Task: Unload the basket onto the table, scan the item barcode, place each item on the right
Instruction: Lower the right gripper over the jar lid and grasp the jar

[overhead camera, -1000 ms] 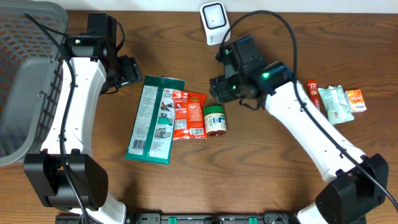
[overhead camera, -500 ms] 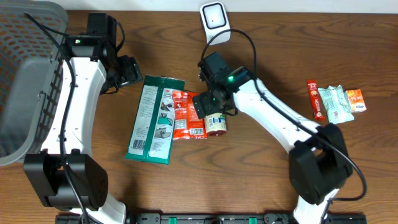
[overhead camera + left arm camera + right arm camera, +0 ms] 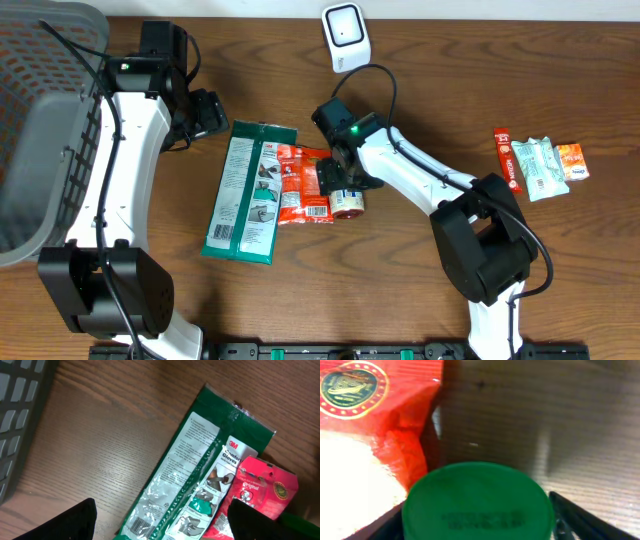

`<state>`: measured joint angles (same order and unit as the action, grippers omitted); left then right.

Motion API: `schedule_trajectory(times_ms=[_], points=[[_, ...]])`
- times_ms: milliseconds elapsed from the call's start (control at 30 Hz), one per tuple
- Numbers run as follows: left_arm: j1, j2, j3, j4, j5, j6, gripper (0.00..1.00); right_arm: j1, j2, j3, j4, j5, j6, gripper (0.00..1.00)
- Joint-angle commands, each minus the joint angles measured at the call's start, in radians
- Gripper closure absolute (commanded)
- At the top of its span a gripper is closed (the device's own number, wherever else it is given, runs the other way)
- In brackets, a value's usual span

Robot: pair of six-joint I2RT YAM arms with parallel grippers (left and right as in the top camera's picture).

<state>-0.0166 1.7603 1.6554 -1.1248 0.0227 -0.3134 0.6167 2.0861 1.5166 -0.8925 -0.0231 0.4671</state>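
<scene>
While the right gripper (image 3: 338,178) straddles the small round green-lidded jar (image 3: 477,502), centre it before squeezing.
Jar lies just beside the red foil snack packet (image 3: 303,185); whether the jaws pinch it is unclear. Left gripper (image 3: 208,114) gapes empty, apart from that packet.

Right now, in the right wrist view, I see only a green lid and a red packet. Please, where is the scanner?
Observer: The white scanner stands at the far edge of the table, beyond the jar whose lid you see.
Operator: And is the left gripper close to that jar?
Observer: No. The left gripper is open, over by the far end of the green glove pack.
</scene>
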Motion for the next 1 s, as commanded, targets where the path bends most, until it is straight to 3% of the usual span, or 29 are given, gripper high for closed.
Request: schedule_trajectory(times_ms=[0,433,967], points=[[0.0,-0.01,0.011,-0.004,-0.009,0.01,0.16,-0.01,-0.008,0.007,-0.018,0.042,0.014,0.28],[0.0,-0.01,0.011,-0.004,-0.009,0.01,0.16,-0.043,-0.021,0.007,-0.036,0.041,0.013,0.31],[0.0,-0.01,0.011,-0.004,-0.009,0.01,0.16,-0.047,-0.156,0.057,-0.032,0.044,-0.137,0.39]])
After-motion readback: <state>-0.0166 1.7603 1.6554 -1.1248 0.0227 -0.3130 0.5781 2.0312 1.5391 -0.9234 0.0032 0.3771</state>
